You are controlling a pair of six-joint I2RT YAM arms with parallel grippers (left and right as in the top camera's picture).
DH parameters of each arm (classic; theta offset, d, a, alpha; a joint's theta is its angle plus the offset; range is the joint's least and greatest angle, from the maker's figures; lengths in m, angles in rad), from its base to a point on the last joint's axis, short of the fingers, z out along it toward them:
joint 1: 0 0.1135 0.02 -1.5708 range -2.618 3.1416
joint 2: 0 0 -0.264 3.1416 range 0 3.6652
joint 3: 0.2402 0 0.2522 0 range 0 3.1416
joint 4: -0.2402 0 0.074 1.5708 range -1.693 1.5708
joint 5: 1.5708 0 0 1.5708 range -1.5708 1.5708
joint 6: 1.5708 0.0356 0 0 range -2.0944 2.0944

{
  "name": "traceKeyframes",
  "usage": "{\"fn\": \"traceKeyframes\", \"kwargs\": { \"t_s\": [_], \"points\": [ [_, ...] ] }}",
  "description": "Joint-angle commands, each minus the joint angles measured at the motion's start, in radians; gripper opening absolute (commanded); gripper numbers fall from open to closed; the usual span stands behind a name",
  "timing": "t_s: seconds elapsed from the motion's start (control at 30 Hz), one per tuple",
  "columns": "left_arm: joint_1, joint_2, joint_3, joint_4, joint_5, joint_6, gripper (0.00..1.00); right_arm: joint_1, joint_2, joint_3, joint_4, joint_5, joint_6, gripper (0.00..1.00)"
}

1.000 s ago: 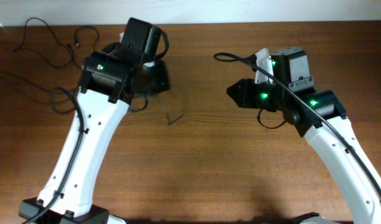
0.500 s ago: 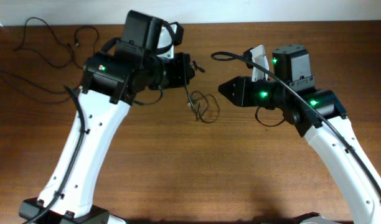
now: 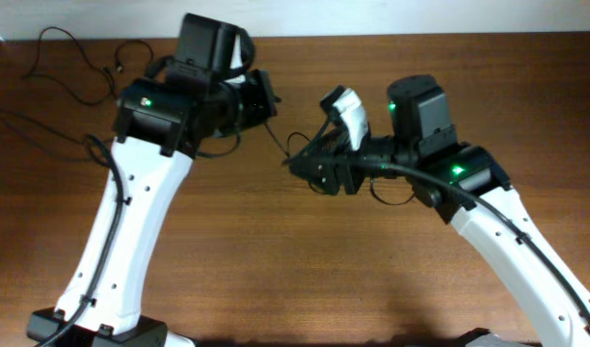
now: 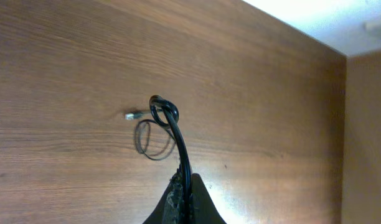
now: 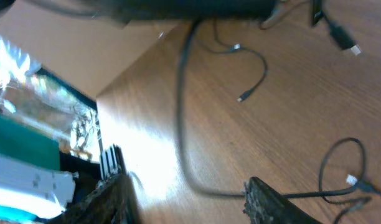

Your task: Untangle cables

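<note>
My left gripper [image 3: 266,101] is raised and shut on a thin black cable [image 3: 281,140]. In the left wrist view the fingers [image 4: 187,193] pinch that cable [image 4: 181,149], which ends in a small knot [image 4: 162,112] with a loop and a plug end over the table. My right gripper [image 3: 300,169] is open at the cable's lower end. In the right wrist view the open fingers [image 5: 190,205] straddle a blurred stretch of the cable [image 5: 184,137], which touches the right finger.
More loose black cords [image 3: 73,58] lie at the table's far left corner. In the right wrist view other strands with plugs [image 5: 253,71] and a loop [image 5: 343,165] lie on the wooden table [image 3: 276,270]. The two arms are close together at mid-table.
My left gripper has lifted the cable off the table and drawn back slightly left. My right arm has swung left and brought its open jaws around the hanging cable.
</note>
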State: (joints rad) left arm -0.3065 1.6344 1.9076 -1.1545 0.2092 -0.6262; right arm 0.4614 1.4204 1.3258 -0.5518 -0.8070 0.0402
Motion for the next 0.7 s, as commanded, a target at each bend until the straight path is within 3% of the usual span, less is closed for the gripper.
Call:
{"fn": "traceKeyframes", "kwargs": {
  "t_s": [0.0,0.07,0.2,0.23,0.27,0.3,0.33,0.43,0.47,0.6,0.67],
  "points": [
    [0.067,0.003,0.005,0.008,0.097,-0.033,0.00,0.069,0.019,0.008,0.018,0.046,-0.119,0.64],
    [0.086,0.003,0.005,0.009,0.220,-0.032,0.00,0.114,0.054,0.008,0.059,0.185,-0.114,0.64],
    [0.087,0.003,0.005,0.010,0.309,-0.020,0.00,0.126,0.129,0.008,0.165,0.210,-0.101,0.63],
    [0.087,0.003,0.005,0.010,0.306,-0.013,0.00,0.126,0.137,0.008,0.169,0.240,-0.072,0.54],
    [0.087,0.003,0.005,0.010,0.289,-0.006,0.00,0.126,0.143,0.008,0.167,0.275,-0.029,0.25],
    [0.087,0.003,0.005,0.010,0.222,-0.006,0.00,0.126,0.145,0.008,0.163,0.281,-0.012,0.10],
    [0.087,0.003,0.005,0.009,0.123,-0.006,0.00,0.126,0.141,0.008,0.164,0.281,0.020,0.04],
    [0.087,0.003,0.005,-0.002,-0.162,-0.006,0.01,0.126,0.114,0.010,0.163,0.281,0.134,0.04],
    [0.087,0.003,0.005,-0.029,-0.257,-0.006,0.34,0.126,0.089,0.010,0.163,0.281,0.180,0.04],
    [0.087,0.003,0.005,-0.047,-0.285,-0.006,0.52,0.123,0.008,0.019,0.164,0.281,0.273,0.04],
    [0.087,0.003,0.005,-0.047,-0.285,-0.006,0.73,0.110,-0.032,0.021,0.164,0.277,0.328,0.04]
  ]
}}
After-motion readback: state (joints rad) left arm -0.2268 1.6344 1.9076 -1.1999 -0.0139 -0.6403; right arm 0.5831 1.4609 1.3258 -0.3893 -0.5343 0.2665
